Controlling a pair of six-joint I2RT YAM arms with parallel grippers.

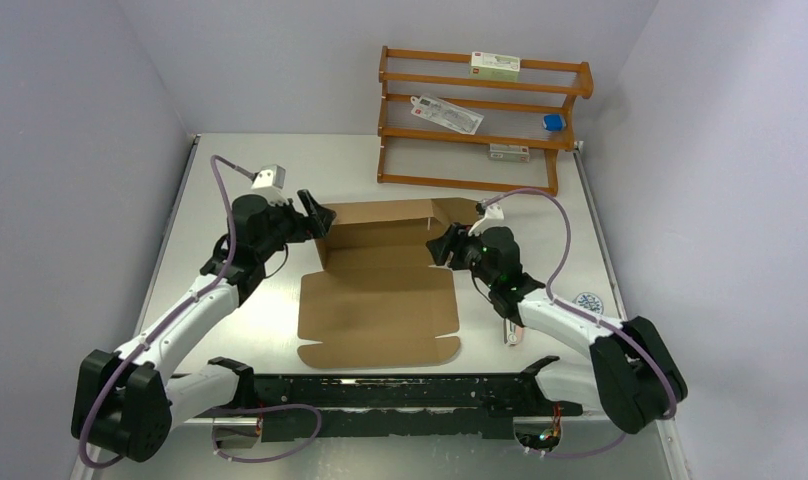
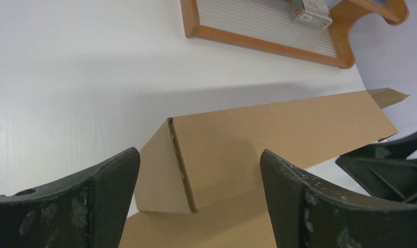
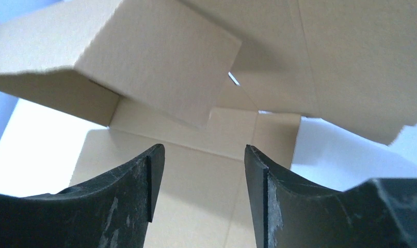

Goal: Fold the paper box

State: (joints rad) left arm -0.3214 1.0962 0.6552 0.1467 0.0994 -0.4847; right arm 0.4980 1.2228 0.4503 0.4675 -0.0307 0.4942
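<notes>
Near edge: black rail (image 1: 400, 392) runs across the front between the arm bases. Just past it, box (image 1: 380, 300) lies mid-worktop (image 1: 270, 165), half formed. Its near panel and front flap are flat; the back wall and far corner flaps stand up.

Left claw (image 1: 320, 214) is at the box's back left corner, fingers spread wide, nothing gripped. Wrist view shows the folded corner flap in the gap; can't tell if it touches.

Right claw (image 1: 442, 247) is over the box's right side, also spread, with the gap empty. The box floor is below it. A raised flap crosses just ahead of its tips, between it and the back wall.

Round sticker (image 1: 587, 302) is on the worktop right of the right arm.

Far edge: wooden rack (image 1: 480, 185) sits near the box's back right. It holds:
- a white-green carton (image 1: 495, 66) on top
- a flat packet (image 1: 446, 113) and a small blue item (image 1: 552, 122) mid-shelf
- a small carton (image 1: 508, 152) lower down
</notes>
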